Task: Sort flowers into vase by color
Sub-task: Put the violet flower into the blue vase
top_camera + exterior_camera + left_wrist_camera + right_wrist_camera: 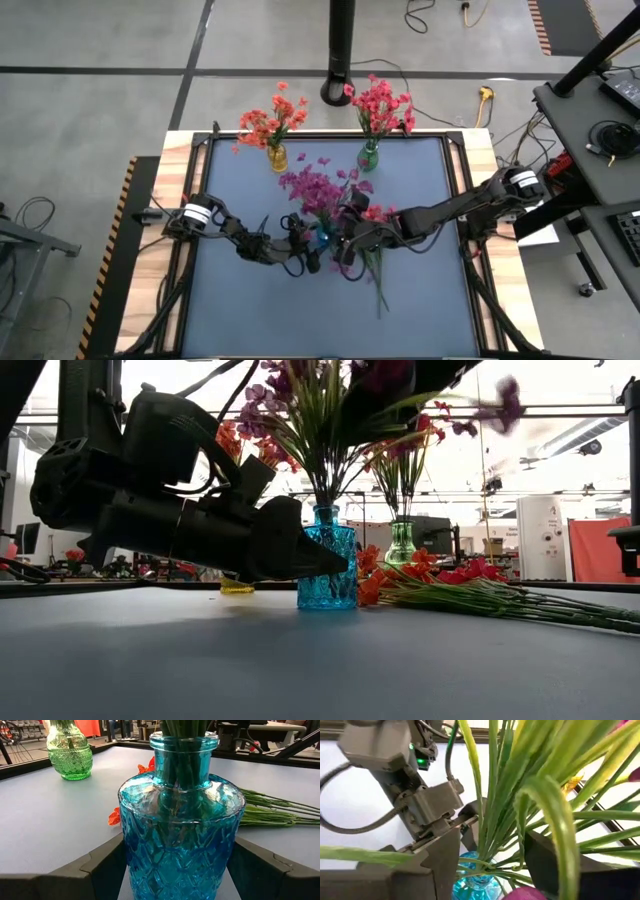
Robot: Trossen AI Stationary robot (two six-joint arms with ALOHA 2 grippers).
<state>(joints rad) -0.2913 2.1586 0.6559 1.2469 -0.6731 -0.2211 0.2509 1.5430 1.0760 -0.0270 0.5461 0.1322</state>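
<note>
Blue vase (181, 820) sits mid-table between the left end effector's (177, 870) fingers (100, 865), gripped at its sides. Purple flowers (315, 190) stand in it. Above, the right end effector (485, 855) hovers parted around their stems. Red sprigs (470, 588) lie on the table (420, 300) beside it.

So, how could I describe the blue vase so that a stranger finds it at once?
Look at the middle of the dark table mat, between the two arms. The blue vase stands there, with the left gripper around its base. Unlike the yellow vase and green vase at the far edge, it holds purple flowers.
</note>
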